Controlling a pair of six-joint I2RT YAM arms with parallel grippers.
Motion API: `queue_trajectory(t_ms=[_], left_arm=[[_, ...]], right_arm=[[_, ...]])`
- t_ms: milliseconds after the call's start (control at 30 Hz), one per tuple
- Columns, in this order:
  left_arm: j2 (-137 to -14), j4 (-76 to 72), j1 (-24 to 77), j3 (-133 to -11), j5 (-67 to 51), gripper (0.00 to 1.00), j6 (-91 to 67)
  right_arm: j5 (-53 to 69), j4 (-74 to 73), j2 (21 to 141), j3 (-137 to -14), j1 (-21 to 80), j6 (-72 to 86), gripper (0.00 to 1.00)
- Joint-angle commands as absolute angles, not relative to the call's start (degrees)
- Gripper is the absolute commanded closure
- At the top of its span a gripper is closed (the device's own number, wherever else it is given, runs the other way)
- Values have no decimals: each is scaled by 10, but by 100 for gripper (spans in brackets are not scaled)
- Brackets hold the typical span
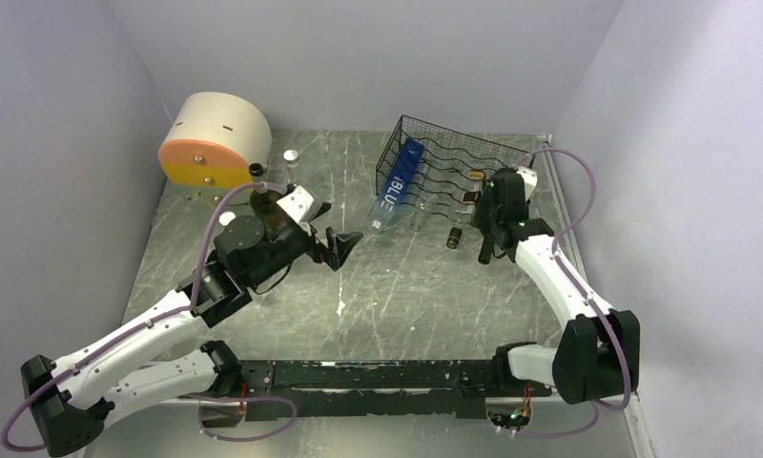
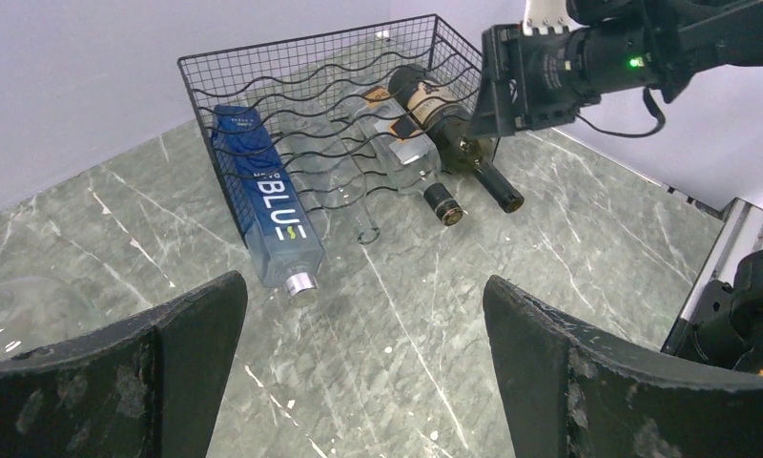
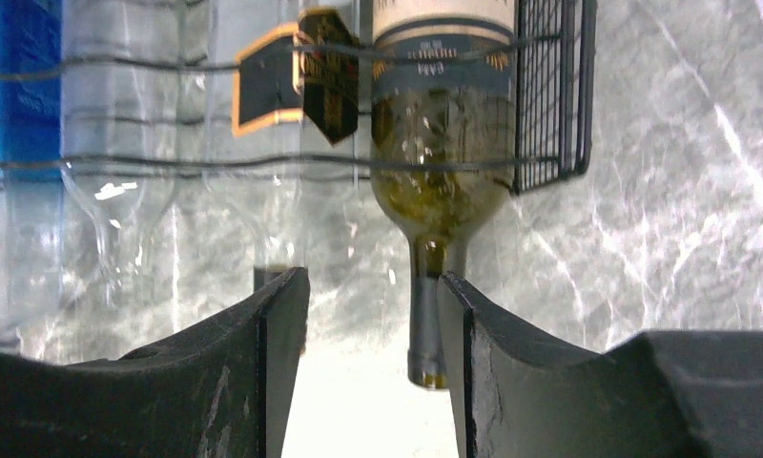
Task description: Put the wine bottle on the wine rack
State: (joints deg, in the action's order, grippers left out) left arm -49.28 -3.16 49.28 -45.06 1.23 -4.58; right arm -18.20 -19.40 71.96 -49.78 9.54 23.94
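Note:
The black wire wine rack (image 1: 446, 153) stands at the back right and also shows in the left wrist view (image 2: 263, 86). A dark green wine bottle (image 3: 442, 181) lies in its rightmost row by the mesh end (image 3: 549, 95), neck pointing out. It also shows in the left wrist view (image 2: 465, 153). My right gripper (image 3: 370, 279) is open, and the bottle's neck (image 3: 423, 324) sits below the fingers, closer to the right finger (image 3: 459, 324). In the top view the right gripper (image 1: 485, 250) covers that bottle. My left gripper (image 1: 344, 243) is open and empty over the table's middle, facing the rack.
A blue bottle (image 2: 268, 215) and two clear bottles (image 2: 411, 167) also lie in the rack, necks out. A beige and orange drum (image 1: 211, 141) stands at the back left with a white cap (image 1: 290, 156) beside it. A brown bottle (image 1: 263, 203) stands behind the left arm.

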Motion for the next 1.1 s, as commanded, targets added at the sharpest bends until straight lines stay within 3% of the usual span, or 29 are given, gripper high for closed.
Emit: queue_trajectory(t_ms=[0, 167, 367, 600, 767, 900, 1067], left_arm=[[-484, -50, 492, -455, 38, 2, -59], [-495, -42, 491, -460, 36, 2, -57], [-495, -51, 491, -456, 28, 2, -52], [-496, -44, 491, -459, 28, 2, -51], [-492, -41, 491, -460, 30, 2, -52], [-490, -36, 491, -462, 32, 2, -54], [-488, -33, 491, -461, 34, 2, -55]], right_arm=[[-166, -279, 698, -486, 92, 269, 44], [-171, -298, 686, -448, 92, 293, 45], [-167, -295, 708, -426, 92, 304, 56], [-179, -282, 727, -443, 92, 280, 78], [-189, -261, 754, -461, 92, 259, 83], [-197, -262, 767, -479, 92, 260, 83], [-199, -282, 758, -481, 92, 279, 54]])
